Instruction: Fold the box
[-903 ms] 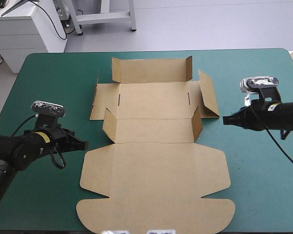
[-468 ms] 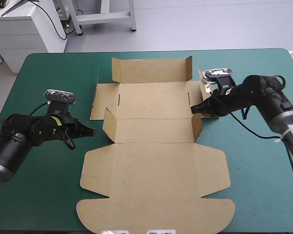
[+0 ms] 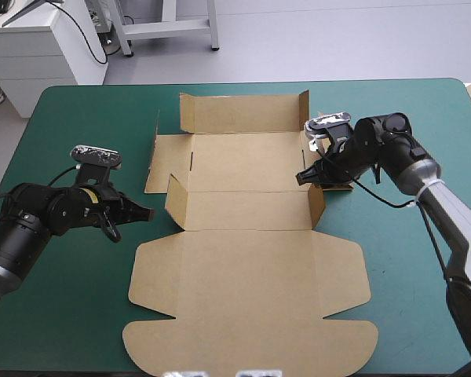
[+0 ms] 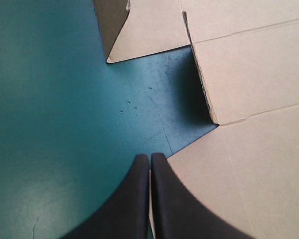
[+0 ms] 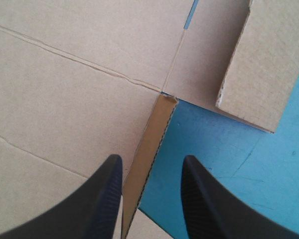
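High view: the box (image 3: 251, 259), light stiff board, lies mostly flat on the teal-green cover (image 3: 86, 322). Left wrist: the left gripper (image 4: 150, 157), closed and empty, points at the box's left edge. Right wrist: the right gripper (image 5: 152, 162) stands parted astride the box's raised right flap (image 5: 156, 129), likely the best hold.

Teal-green table (image 3: 78, 314) w/ pale grey floor (image 3: 337, 39) beyond, white cabinet (image 3: 39, 51) far left, metal frame legs (image 3: 213, 27) nr it.
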